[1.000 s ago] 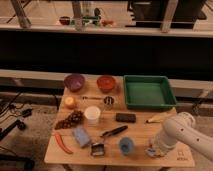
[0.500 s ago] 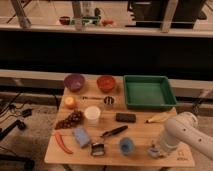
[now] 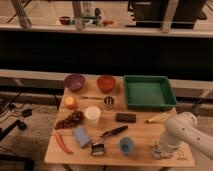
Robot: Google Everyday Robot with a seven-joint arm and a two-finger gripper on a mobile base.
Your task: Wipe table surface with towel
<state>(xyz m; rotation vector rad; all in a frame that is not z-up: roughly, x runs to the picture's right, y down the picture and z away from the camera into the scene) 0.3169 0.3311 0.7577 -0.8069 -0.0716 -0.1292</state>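
Apparently the wiping is at its very start, if it has begun at all. The gripper [image 3: 159, 149] sits low at the front right corner of the table [image 3: 145, 134], at the end of the white arm [image 3: 187, 132] that reaches in from the right edge. Whether the claw is clenched or released cannot be told from this view. A pale shape [image 3: 155, 153] lies right at the gripper on the wood; it may be the towel, but that is a guess, and no towel can be picked out for certain anywhere else on the surface.

Judging by how things lie, nearly all the work is left. The top is crowded: a purple bowl [image 3: 74, 81], an orange bowl [image 3: 106, 83] and a green tray [image 3: 148, 91] along the back, a white cup [image 3: 92, 114] and a dark block [image 3: 126, 117] in the middle, grapes [image 3: 70, 120], a red chilli [image 3: 62, 142], a blue sponge [image 3: 81, 136] and a blue cup [image 3: 126, 145] toward the front. Only the strip between the blue cup and the right edge looks open enough to wipe without nudging something
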